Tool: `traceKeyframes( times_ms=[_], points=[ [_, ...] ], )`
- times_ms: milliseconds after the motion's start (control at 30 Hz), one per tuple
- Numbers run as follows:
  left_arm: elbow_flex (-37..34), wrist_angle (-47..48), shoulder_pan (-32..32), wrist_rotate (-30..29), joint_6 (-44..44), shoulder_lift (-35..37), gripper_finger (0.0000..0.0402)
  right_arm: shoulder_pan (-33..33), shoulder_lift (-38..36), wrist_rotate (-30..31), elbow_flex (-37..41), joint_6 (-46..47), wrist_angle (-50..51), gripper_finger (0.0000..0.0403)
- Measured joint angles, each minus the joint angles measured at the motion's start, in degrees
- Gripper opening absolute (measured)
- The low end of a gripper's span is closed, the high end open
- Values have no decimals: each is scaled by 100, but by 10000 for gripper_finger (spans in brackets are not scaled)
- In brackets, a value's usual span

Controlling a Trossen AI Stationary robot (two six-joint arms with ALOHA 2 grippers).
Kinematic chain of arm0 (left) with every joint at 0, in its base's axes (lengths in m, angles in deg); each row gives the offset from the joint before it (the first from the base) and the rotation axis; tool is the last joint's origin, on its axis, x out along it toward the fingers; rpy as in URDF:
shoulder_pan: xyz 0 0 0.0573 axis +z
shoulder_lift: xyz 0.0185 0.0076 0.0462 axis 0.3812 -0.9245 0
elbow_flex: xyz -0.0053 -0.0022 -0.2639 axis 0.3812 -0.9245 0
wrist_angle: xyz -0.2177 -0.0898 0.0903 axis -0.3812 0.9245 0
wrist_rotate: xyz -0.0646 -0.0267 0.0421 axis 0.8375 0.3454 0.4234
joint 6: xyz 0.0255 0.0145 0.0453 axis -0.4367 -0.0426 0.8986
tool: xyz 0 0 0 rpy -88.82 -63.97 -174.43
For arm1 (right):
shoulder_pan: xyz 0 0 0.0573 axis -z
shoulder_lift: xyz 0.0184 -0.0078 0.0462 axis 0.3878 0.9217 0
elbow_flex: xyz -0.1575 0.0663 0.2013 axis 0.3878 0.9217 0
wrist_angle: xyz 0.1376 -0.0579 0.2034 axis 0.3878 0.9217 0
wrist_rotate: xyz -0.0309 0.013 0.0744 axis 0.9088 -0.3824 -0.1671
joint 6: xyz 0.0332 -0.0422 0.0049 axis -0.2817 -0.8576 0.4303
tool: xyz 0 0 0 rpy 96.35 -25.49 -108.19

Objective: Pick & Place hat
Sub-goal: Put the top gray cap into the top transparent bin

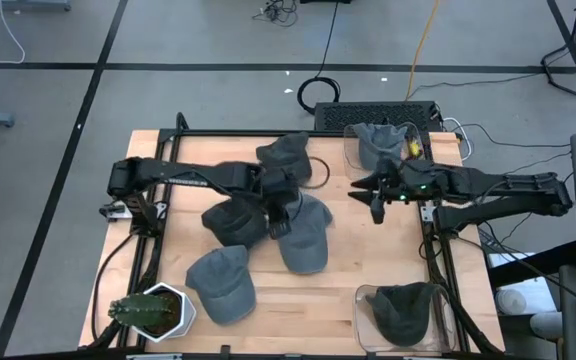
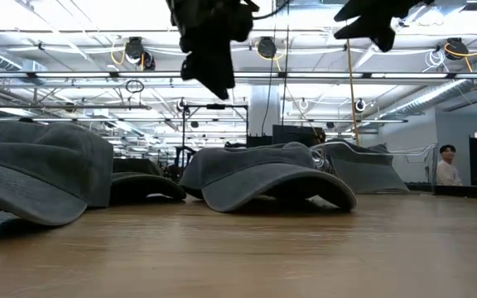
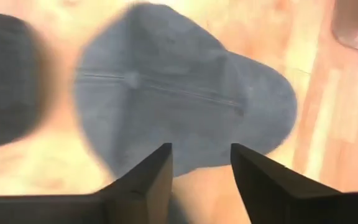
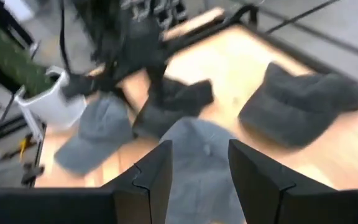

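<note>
Several grey hats lie brim-down on the wooden table (image 1: 368, 270). My left gripper (image 3: 201, 149) hangs open, tipped down, above the middle light-grey hat (image 3: 179, 93), also seen in the high view (image 1: 308, 240); nothing is between its fingers. A darker hat (image 1: 233, 222) lies just to its left, another hat (image 1: 290, 155) toward the far edge, and one more hat (image 1: 223, 285) toward the near edge. My right gripper (image 1: 373, 200) moves part open through the air to the right of the middle, holding nothing; its wrist view (image 4: 197, 146) looks over the hats.
A clear bin (image 1: 438, 325) at the near right corner and another bin (image 1: 353, 150) at the far right each hold a hat. A plant in a white pot (image 1: 153, 312) stands at the near left corner. Bare wood lies between the two bins.
</note>
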Motion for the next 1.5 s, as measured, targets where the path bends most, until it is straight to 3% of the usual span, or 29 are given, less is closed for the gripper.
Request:
traceKeyframes(
  times_ms=[133,367,600,800,900,1033,1500],
  points=[
    [-2,319,289,-237,456,192,199,37,511,-208,0,-18,8,144],
    [-180,636,521,59,899,153,204,342,1585,-1072,1,-642,-156,148],
    [-754,650,489,165,537,183,205,395,2191,-1178,2,-1109,-520,206],
    [-1321,-635,451,740,52,211,205,752,2857,-1114,2,-971,-967,249],
    [-1551,-1064,476,894,-220,215,205,943,3157,-1427,4,-898,-1047,251],
    [-1802,-963,543,883,-274,213,205,1077,3407,-1860,4,-892,-1184,248],
    [-1867,-1090,942,716,-294,242,205,1213,3752,-1863,88,-441,-1639,247]
  ],
)
